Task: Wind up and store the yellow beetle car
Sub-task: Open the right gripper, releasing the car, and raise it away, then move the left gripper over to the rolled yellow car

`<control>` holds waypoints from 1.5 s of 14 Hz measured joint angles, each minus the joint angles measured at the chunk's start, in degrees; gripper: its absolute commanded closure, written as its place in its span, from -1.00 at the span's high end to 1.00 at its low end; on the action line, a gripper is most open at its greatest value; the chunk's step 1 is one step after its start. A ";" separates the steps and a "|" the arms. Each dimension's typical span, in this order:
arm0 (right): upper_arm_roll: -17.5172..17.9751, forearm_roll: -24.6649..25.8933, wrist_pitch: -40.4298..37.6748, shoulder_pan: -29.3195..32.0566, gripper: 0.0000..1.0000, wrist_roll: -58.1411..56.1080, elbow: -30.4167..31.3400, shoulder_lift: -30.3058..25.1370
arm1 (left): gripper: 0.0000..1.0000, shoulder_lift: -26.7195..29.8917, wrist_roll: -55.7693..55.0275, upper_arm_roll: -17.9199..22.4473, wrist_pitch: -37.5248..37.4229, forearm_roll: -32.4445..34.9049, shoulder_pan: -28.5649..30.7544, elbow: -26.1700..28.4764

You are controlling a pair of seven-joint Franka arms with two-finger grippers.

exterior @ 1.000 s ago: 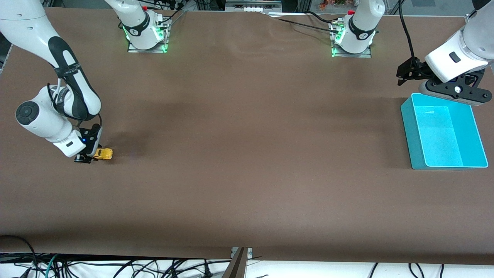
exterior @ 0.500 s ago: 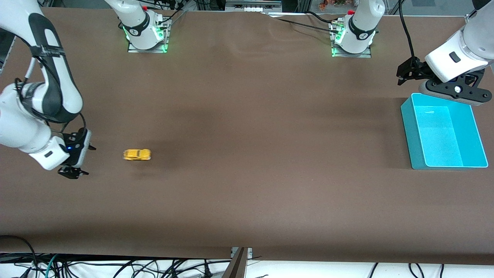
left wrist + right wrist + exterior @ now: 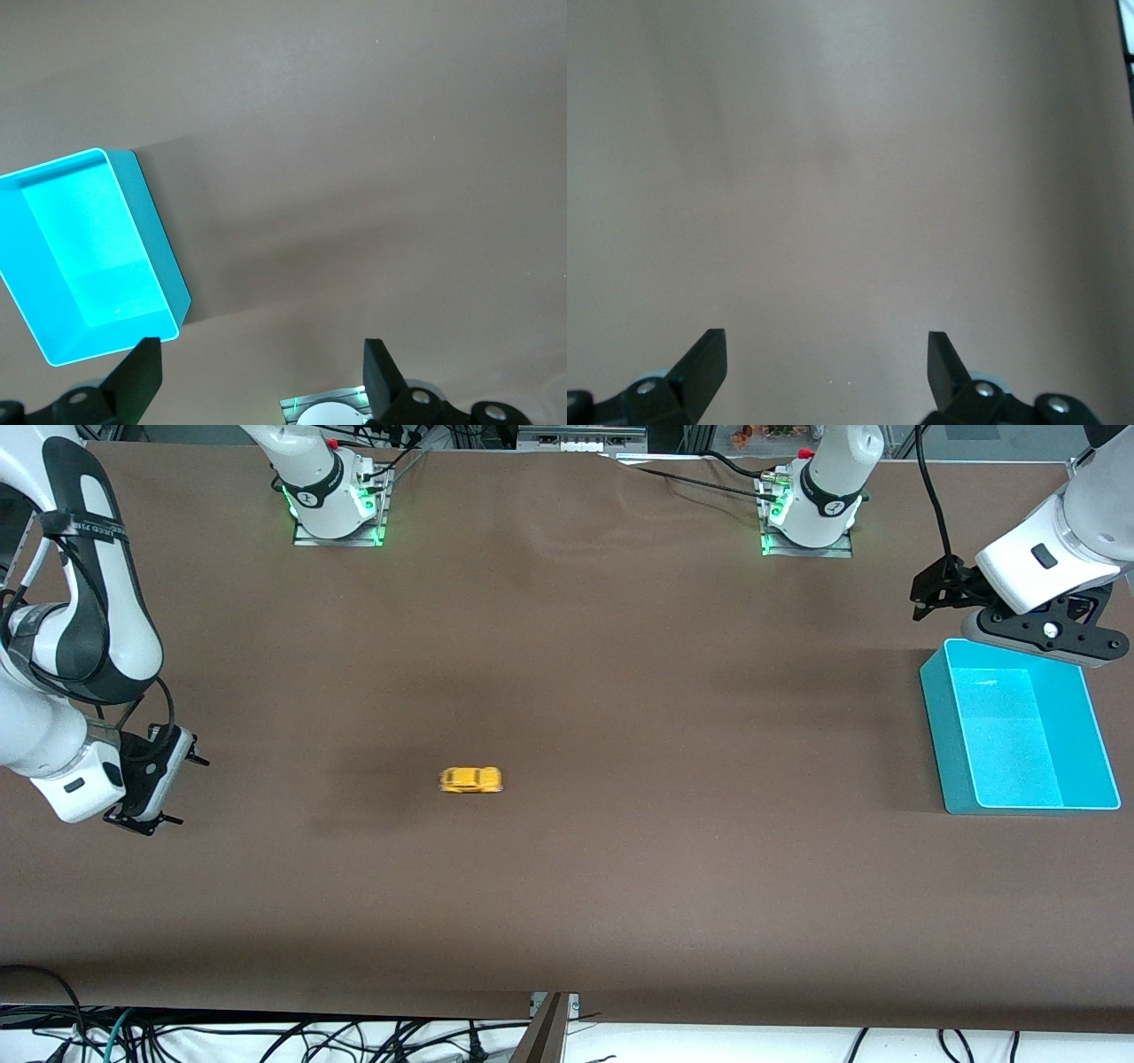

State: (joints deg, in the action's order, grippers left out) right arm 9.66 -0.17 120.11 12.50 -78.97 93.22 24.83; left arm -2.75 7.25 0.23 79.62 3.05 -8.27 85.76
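**Front view: beetle car alone mid-table, both grippers spread wide**

Front view showed the yellow beetle car [image 3: 470, 779] sitting on its wheels on the brown table [image 3: 567, 886], blurred along its length, roughly midway between the two ends and touched by nothing. The right gripper [image 3: 177, 790] hovered well above the right arm's end of the table, well apart from the car, its fingers [image 3: 704, 359] spread wide with only bare tabletop between them. At the left arm's end, the left gripper [image 3: 924, 600] hung high above the table beside the teal bin [image 3: 935, 691], jaws wide apart and holding nothing. The bin's inside looked bare in the left wrist view. Left arm was waiting.
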 measured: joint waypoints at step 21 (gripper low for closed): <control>2.09 2.14 -28.38 -4.61 1.00 73.71 -5.32 -12.60 | 1.00 -0.11 0.00 -2.32 0.79 -5.63 -1.24 -2.61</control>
State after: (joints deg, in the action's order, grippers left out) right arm 11.75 1.98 91.73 7.89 -5.27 87.90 12.23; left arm -2.86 7.26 -2.09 80.41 -2.58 -9.51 83.15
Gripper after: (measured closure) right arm 0.000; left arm 0.000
